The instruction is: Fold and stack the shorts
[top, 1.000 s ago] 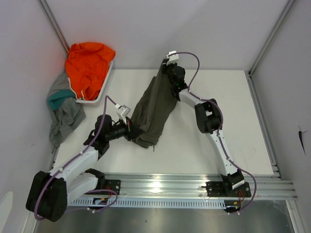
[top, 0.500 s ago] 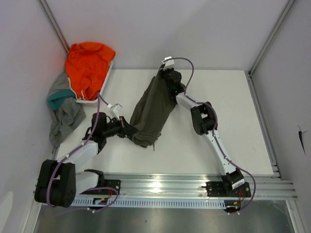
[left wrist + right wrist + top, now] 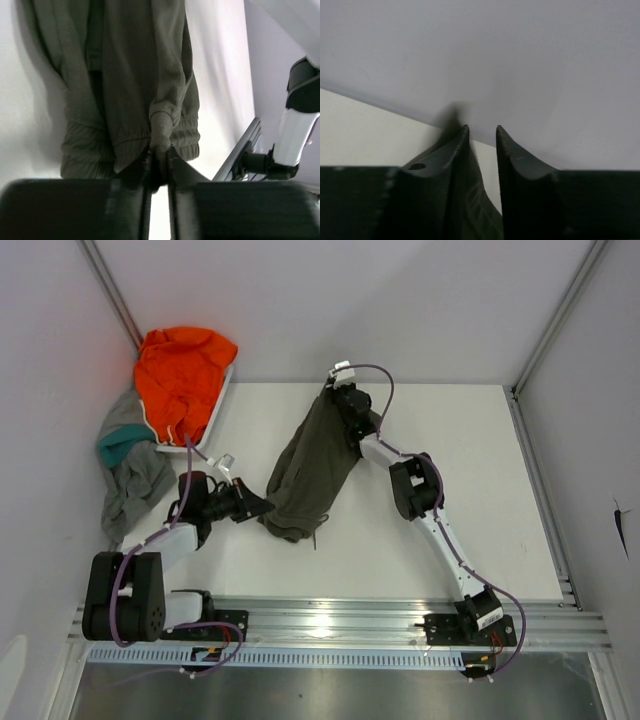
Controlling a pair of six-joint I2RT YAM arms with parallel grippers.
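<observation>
The olive green shorts (image 3: 310, 460) hang stretched in a slanted band over the white table (image 3: 450, 490), held at the near left end. My left gripper (image 3: 260, 508) is shut on a fold at their near left end; the left wrist view shows the fingers (image 3: 159, 159) pinching the ribbed hem of the olive shorts (image 3: 125, 75). My right gripper (image 3: 340, 405) is letting go of the far end near the back wall; its fingers (image 3: 482, 130) are parting, with olive cloth (image 3: 480, 210) between them. The grey shorts (image 3: 135, 490) lie crumpled off the table's left edge.
An orange garment (image 3: 180, 375) fills a white tray (image 3: 215, 412) at the back left corner, with a teal garment (image 3: 115, 445) beneath it by the grey one. Metal rail (image 3: 400, 615) runs along the near edge. Walls close in behind and on both sides.
Both arms have shifted left. My left gripper has drawn back toward the left with the near end, and the right gripper has moved slightly left along the back; the olive shorts moved with them.
</observation>
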